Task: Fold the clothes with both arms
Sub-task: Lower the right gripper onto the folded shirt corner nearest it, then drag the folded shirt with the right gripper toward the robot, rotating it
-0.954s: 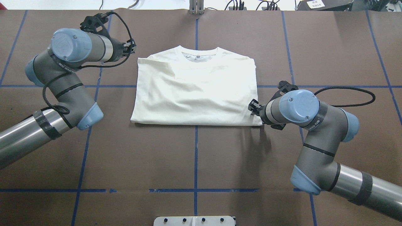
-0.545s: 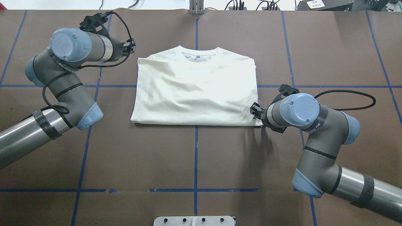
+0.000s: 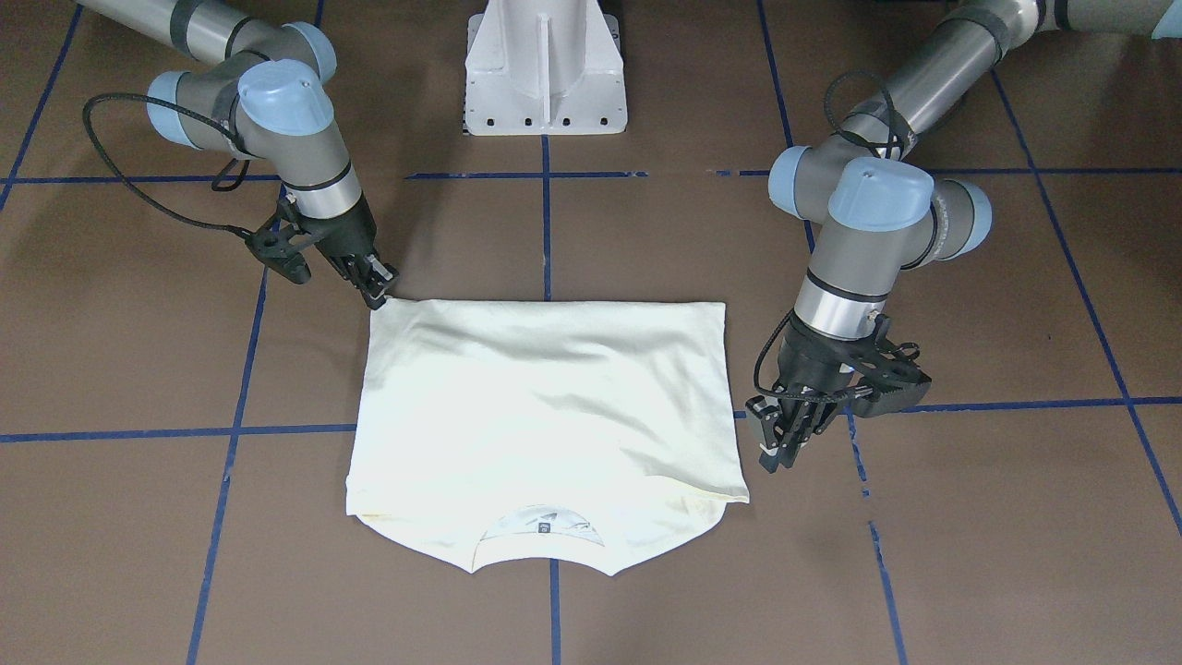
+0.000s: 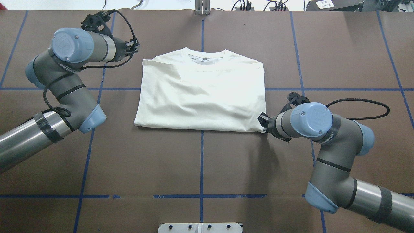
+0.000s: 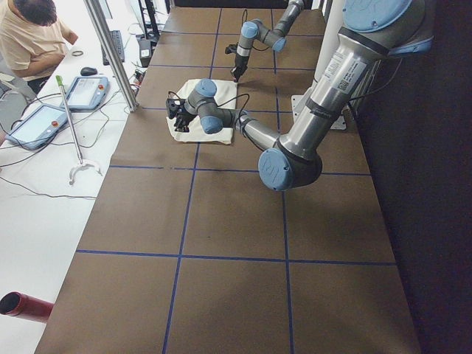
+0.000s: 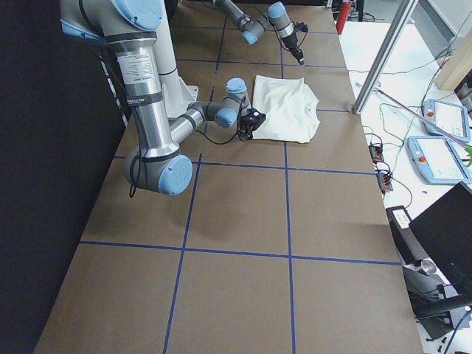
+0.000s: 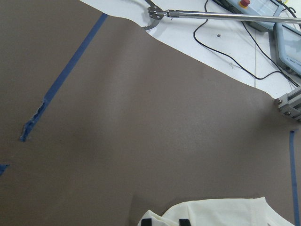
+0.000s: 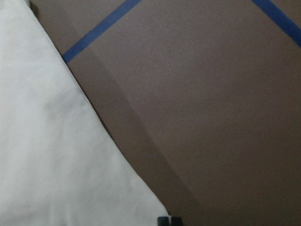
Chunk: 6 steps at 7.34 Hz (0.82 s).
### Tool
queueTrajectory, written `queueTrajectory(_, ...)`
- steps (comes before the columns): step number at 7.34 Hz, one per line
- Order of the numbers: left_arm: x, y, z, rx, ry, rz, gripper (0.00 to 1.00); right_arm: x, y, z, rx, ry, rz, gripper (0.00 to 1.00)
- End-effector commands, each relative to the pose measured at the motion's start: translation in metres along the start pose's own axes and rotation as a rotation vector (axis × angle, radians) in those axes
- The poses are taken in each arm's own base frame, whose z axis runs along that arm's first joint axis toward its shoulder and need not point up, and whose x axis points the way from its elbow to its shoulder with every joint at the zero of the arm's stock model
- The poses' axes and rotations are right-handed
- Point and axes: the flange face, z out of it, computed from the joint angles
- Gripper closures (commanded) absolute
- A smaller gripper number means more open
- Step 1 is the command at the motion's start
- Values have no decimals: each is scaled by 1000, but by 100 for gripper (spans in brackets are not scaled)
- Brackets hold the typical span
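Note:
The cream T-shirt lies folded into a rectangle on the brown table, with its ribbed neck on the far side. Its print is hidden. My right gripper is at the shirt's near right corner. In the right wrist view the fingertips are pressed together at the tip of the cloth. My left gripper hovers just off the shirt's far left shoulder corner without touching it. In the left wrist view its fingers stand apart, with the shirt beyond them. Both grippers also show in the front-facing view, the right and the left.
Blue tape lines cross the table. The white pedestal stands at the robot's side. A metal post and cables sit at the far edge. A person and tablets are beyond the far side.
My right gripper has moved toward the robot's side, and the shirt's near right corner shifted slightly with it. My left gripper has drifted a little farther from the shirt's shoulder.

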Motion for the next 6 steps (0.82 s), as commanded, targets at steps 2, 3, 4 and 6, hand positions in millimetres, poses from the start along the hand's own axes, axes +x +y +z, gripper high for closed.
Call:
queueTrajectory(2,14,1,-16,-2,39,-6,68,90,58,-93,-136,-7,-106,100)
queueTrajectory(3,25,2,-30,-6,77,-1,70,123,89,-113,-209,33,-165,100)
queueTrajectory(4,45,6,-53,-24,132,5,71,151,123,-135,-321,95,-182,100)
queueTrajectory(6,63,38,-92,-297,218,2,71,173,169,-136,-415,156,-214,3)
